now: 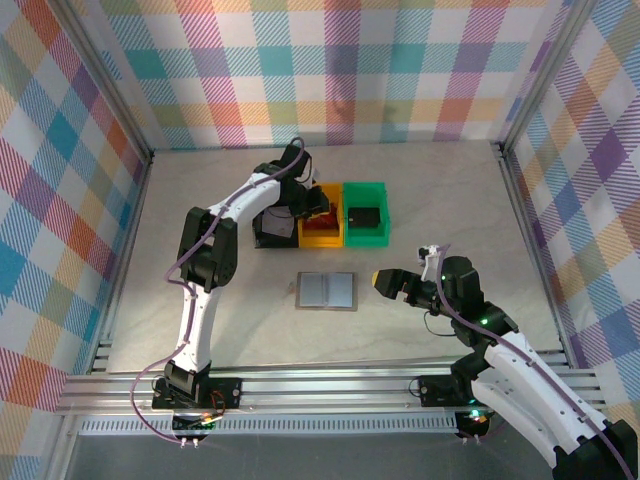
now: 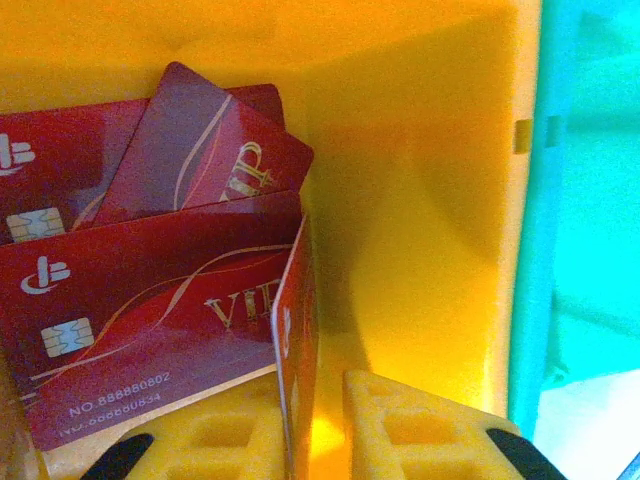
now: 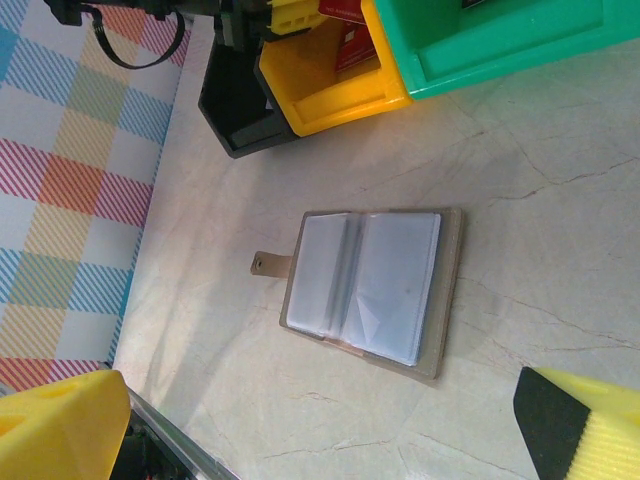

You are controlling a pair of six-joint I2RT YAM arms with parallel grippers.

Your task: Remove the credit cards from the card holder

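From above, my left pincer [image 1: 312, 206] reaches into the yellow bin [image 1: 321, 240], which stands between the black bin [image 1: 275, 241] and the green bin [image 1: 366, 240], rim against rim. The card holder [image 1: 326, 290] lies open and flat on the table [image 1: 230, 330], with bare surface along all four edges. My right pincer [image 1: 390, 283] hovers just beside its right edge.

At my left wrist, the left pincer [image 2: 315, 440] is slightly parted. One red card [image 2: 297, 330] stands on edge between the fingers [image 2: 410, 430], with a sliver of gap to its right. More red cards [image 2: 150, 300] overlap at the left, and bare yellow bin wall [image 2: 420, 200] lies to the right.

At my right wrist, the right pincer [image 3: 320, 425] gapes wide and holds nothing, its fingers [image 3: 60, 420] at the lower corners. The card holder [image 3: 370, 285] lies beyond them, its strap tab [image 3: 270, 263] jutting from one edge
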